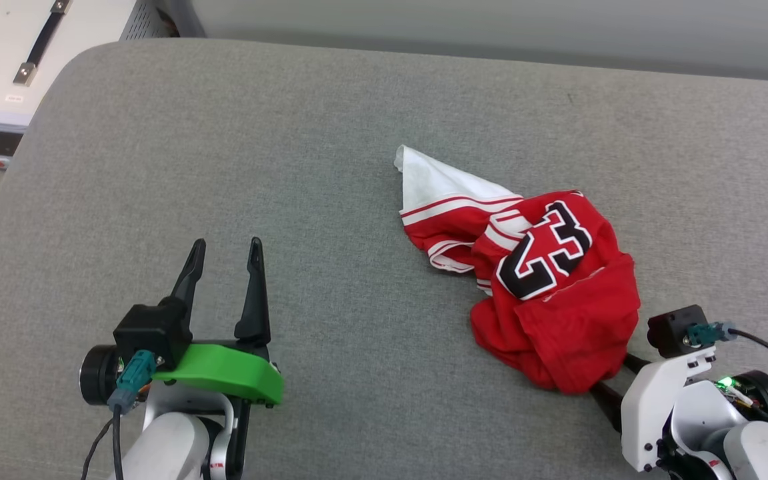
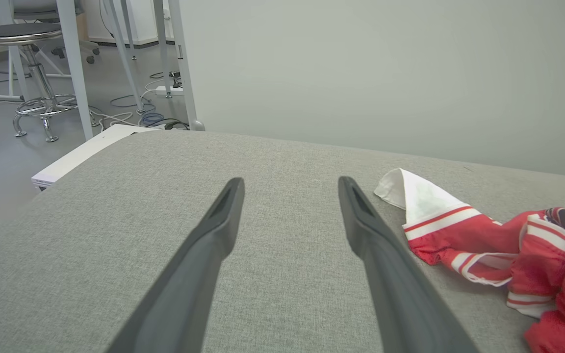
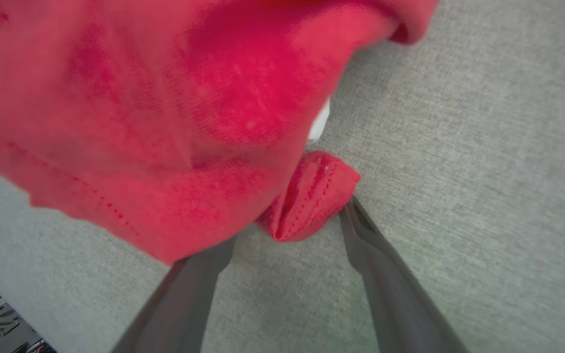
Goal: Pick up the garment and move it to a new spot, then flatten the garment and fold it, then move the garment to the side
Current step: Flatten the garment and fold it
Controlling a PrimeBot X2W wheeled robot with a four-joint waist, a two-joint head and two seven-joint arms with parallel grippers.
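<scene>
While the red jersey (image 1: pixel 557 293) lies crumpled on the bench (image 1: pixel 291 167), the left claw (image 1: pixel 227 243) and right claw (image 3: pixel 290 230) stand spread, so every step seems still to do.

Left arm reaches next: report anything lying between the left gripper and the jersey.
Nothing visible does. Bare grey padded surface lies between the left gripper, its fingers open, and the garment, whose white sleeve is the nearest part.
</scene>
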